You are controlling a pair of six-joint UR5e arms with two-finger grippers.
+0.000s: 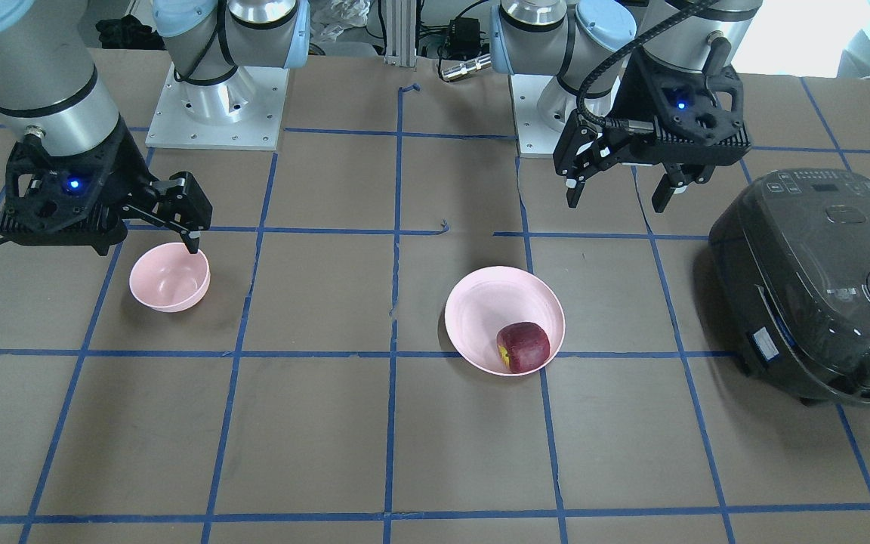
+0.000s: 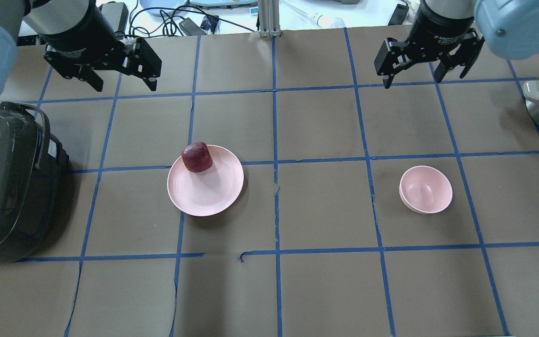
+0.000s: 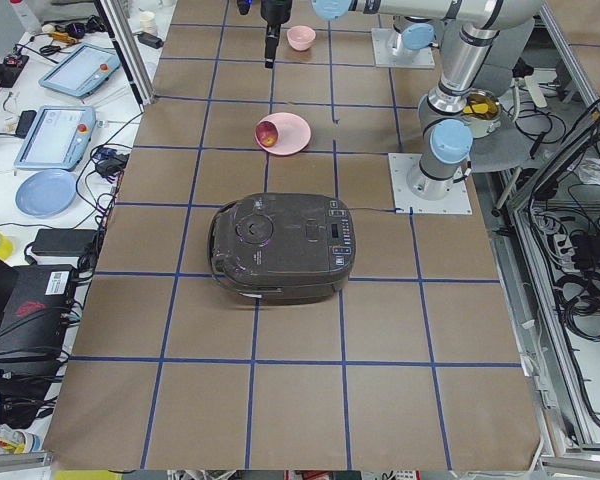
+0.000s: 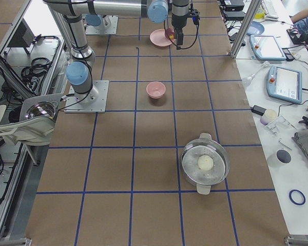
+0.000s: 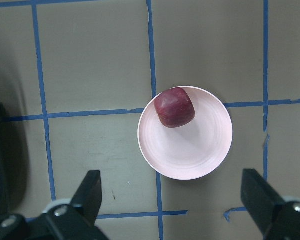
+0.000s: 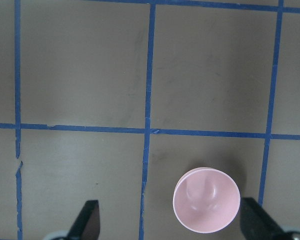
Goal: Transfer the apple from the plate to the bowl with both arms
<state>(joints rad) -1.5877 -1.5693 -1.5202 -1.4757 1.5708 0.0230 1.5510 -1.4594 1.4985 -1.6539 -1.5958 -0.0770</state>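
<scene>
The plate (image 2: 211, 194) lies flat on the robot's left half of the table (image 2: 325, 131). The apple (image 2: 197, 157) sits in it, close against the rim on the side away from the robot, its yellowish patch facing the operators' side. The bowl (image 2: 426, 189) stands upright on the right half, well apart from the plate, with its whole pink inside showing.

At the table's left end is a dark rice cooker (image 2: 3, 187) with its lid down. At the right end is a steel pot (image 4: 205, 164) under a glass lid, with one pale round lump inside; I cannot tell what the lump is.

The left gripper (image 2: 124, 86) hangs above the table with its jaws spread wide and nothing between them. Its wrist camera looks straight down on the plate and the apple. The right gripper (image 2: 423, 79) hangs at a similar height, jaws also released and wide apart, and its wrist camera looks down on the bowl.

The table is covered in brown paper marked into squares by blue tape (image 2: 274, 140), which is torn and lifted in a few places near the middle. White benches run along the far side of the table, carrying handheld control tablets (image 3: 52, 135), cables and a blue dish (image 3: 45, 192).
</scene>
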